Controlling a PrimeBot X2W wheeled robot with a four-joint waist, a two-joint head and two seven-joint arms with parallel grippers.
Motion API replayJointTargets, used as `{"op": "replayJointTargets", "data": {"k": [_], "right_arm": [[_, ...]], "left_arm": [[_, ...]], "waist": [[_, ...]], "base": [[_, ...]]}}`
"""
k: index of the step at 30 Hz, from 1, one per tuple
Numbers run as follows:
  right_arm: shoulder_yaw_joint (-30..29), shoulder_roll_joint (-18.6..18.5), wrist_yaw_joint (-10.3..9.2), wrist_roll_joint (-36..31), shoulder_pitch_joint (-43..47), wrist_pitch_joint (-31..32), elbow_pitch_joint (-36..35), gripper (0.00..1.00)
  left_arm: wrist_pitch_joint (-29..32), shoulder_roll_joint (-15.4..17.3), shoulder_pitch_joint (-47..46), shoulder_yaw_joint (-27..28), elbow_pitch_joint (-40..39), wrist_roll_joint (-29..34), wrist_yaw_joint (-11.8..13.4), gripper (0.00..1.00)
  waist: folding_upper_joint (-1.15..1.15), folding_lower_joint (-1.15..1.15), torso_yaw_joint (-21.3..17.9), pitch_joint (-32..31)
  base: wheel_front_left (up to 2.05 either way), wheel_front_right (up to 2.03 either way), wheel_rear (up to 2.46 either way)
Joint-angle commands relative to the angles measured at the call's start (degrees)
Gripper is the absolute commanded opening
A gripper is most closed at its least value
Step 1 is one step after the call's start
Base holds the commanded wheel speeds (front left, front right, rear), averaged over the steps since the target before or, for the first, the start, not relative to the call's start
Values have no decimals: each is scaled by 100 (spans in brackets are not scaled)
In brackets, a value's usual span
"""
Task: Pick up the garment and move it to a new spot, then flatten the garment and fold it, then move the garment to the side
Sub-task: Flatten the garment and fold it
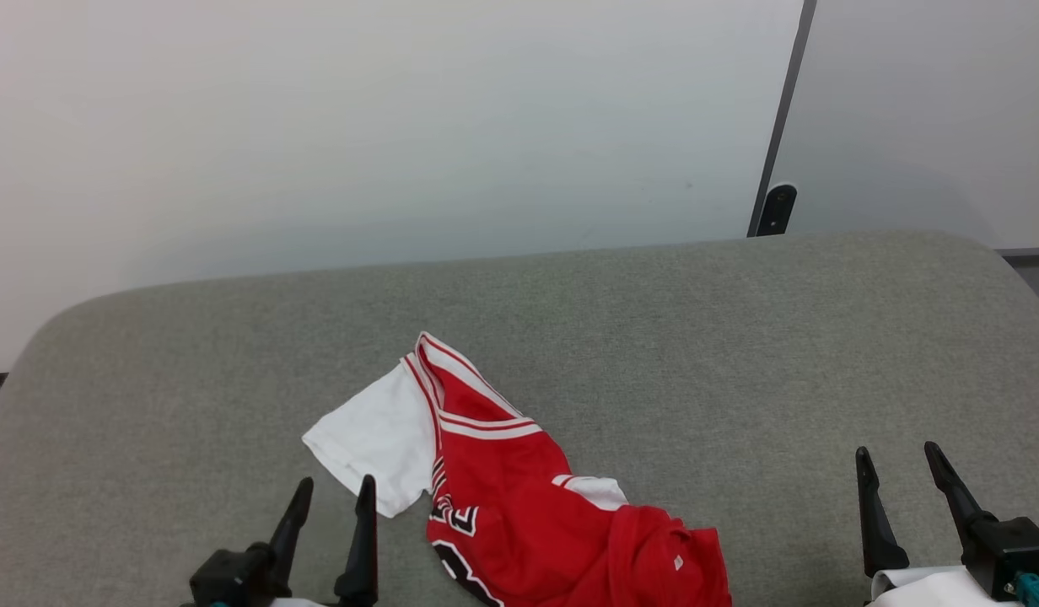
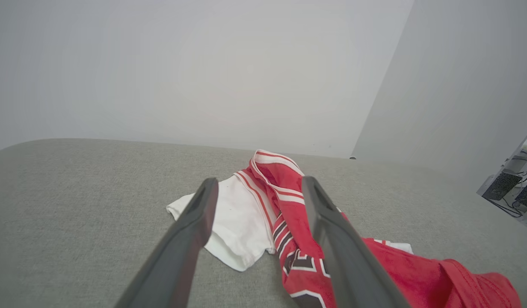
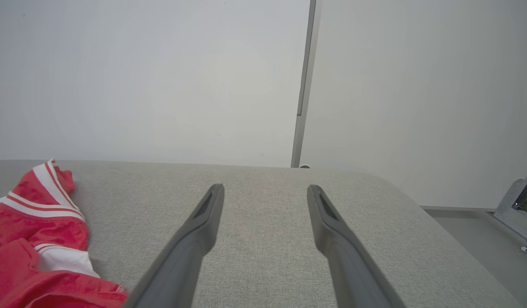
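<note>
The garment [image 1: 519, 497], a red jersey with white sleeves, striped trim and black lettering, lies crumpled on the grey padded surface [image 1: 739, 337], running off the head view's bottom edge. One white sleeve [image 1: 372, 438] spreads out to its left. My left gripper [image 1: 336, 489] stands open just left of the sleeve, nothing between its fingers; in the left wrist view the garment [image 2: 297, 214] lies ahead of the open left gripper [image 2: 257, 188]. My right gripper [image 1: 897, 455] is open well to the right, apart from the cloth. In the right wrist view the open right gripper [image 3: 265, 190] hangs over bare surface, the garment [image 3: 32, 239] at far left.
A pale wall [image 1: 384, 126] rises behind the surface, with a dark vertical seam [image 1: 781, 126] at the right. The surface's rounded edges fall away at left and right. Floor and some equipment [image 2: 511, 188] lie beyond the right end.
</note>
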Motion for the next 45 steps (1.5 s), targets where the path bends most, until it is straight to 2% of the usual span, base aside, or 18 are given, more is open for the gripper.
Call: {"op": "replayJointTargets", "data": {"k": [1, 15, 19, 25, 32, 36, 41, 45], "right_arm": [[3, 13, -6, -24, -49, -37, -4, 100], [148, 28, -6, 64, 1, -67, 33, 100], [198, 32, -6, 69, 39, -66, 37, 100], [284, 3, -6, 128, 40, -62, 61, 100], [351, -79, -6, 173, -73, -29, 41, 100], [386, -117, -6, 178, -125, 17, -7, 100], [368, -184, -6, 243, -272, 56, -116, 100], [338, -244, -6, 305, -397, 69, -159, 100]], "left_arm": [[0, 7, -74, -31, 39, -17, -12, 100], [0, 13, -178, -115, 144, -89, -13, 100], [0, 160, -323, -229, 235, -158, -13, 100], [53, 653, -855, -690, 601, -602, -13, 100], [680, 1554, -1944, -1243, 992, -1384, -13, 100], [1271, 2043, -2535, -1602, 1138, -1875, -13, 100], [2372, 2558, -3338, -2069, 1369, -2608, -13, 100], [3192, 2789, -3854, -2405, 1679, -3024, -13, 100]], "waist": [[0, 0, -8, 15], [0, 0, 26, 28], [0, 0, 49, 23], [0, 0, 32, 75], [0, 0, -95, 338], [0, 0, -206, 552], [0, 0, -293, 982], [0, 0, -310, 1245]], "base": [[0, 0, 0], [0, 0, 0], [0, 0, 0], [0, 0, 0], [0, 0, 0], [0, 0, 0], [0, 0, 0], [0, 0, 0]]}}
